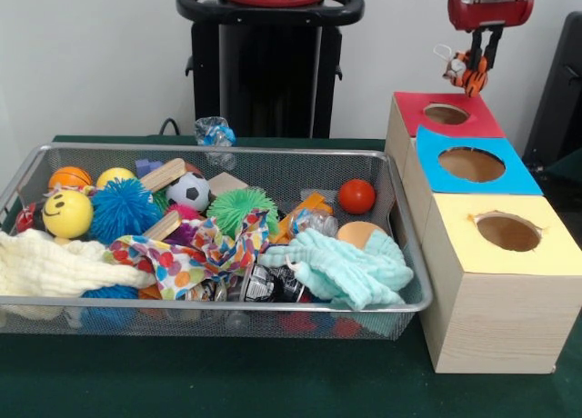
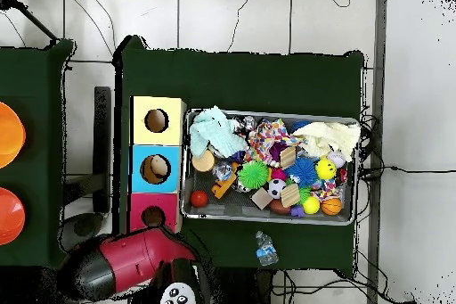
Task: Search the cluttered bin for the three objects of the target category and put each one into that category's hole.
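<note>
My gripper (image 1: pixel 480 62) hangs at the top right of the front view, shut on an orange plush tiger with black stripes (image 1: pixel 466 74). It holds the tiger just above the red-ringed hole (image 1: pixel 446 114) at the far end of the pale wood box (image 1: pixel 496 332). The silver wire-mesh bin (image 1: pixel 227 303) stands to the left of the box, full of clutter. In the overhead view the red arm (image 2: pixel 134 260) reaches over the red-ringed hole (image 2: pixel 153 216) beside the bin (image 2: pixel 272 218); the gripper itself is hidden there. No tan-brown plush shows.
The blue-ringed hole (image 1: pixel 471 164) and the yellow-ringed hole (image 1: pixel 507 231) lie nearer the camera. The bin holds a yellow smiley ball (image 1: pixel 67 213), a blue spiky ball (image 1: pixel 123 209), a red ball (image 1: pixel 356 196) and a mint cloth (image 1: pixel 350 268). A plastic bottle (image 1: pixel 214 132) lies behind the bin.
</note>
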Robot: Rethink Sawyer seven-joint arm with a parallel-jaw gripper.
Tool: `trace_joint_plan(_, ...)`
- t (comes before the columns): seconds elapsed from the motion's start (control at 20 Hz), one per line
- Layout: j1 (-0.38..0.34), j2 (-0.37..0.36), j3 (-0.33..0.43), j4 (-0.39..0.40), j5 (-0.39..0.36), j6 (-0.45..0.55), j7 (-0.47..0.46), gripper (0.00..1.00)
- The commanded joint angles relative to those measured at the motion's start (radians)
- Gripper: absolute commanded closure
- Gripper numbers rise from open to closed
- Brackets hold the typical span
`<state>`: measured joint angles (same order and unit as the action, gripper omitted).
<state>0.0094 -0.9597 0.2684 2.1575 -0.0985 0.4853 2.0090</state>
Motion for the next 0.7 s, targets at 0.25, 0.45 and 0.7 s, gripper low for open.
trace_joint_plan(0.25,-0.002,0.03,0.03,-0.107,-0.044,0.071,0.01,1.0)
trace_joint_plan(0.45,-0.003,0.029,0.034,-0.11,-0.037,0.08,0.01,1.0)
trace_joint_plan(0.7,-0.009,0.02,0.039,-0.096,-0.027,0.081,0.01,1.0)
